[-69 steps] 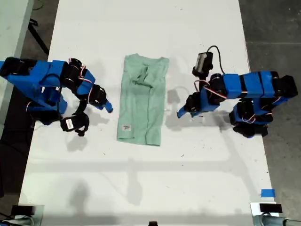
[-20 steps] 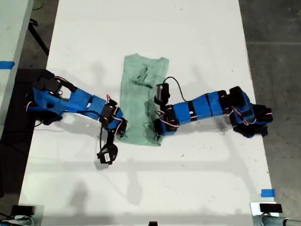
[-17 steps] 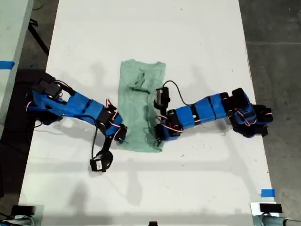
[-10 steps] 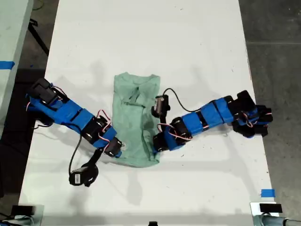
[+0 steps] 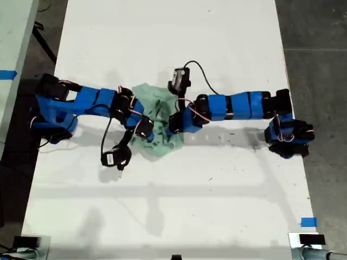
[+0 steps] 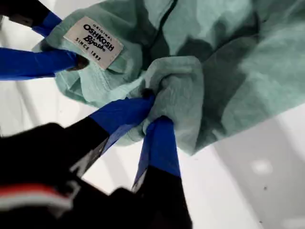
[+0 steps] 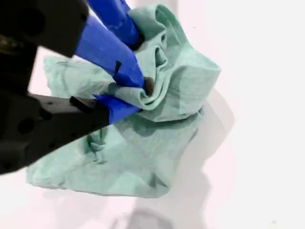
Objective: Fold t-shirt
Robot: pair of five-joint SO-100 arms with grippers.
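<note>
The t-shirt (image 5: 158, 125) lies bunched in a crumpled heap near the middle of the white counter (image 5: 217, 206), between the two blue arms in the exterior view. My first gripper (image 6: 153, 109) has its jaws pinching a thick fold of the mint fabric, close beside the sewn-on label (image 6: 93, 41). My second gripper (image 7: 142, 93) has its jaws clamped on another gathered fold of the t-shirt.

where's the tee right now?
The t-shirt lies bunched on the white table, just left of centre in the exterior view, pinched between my first gripper and my second gripper.
</note>
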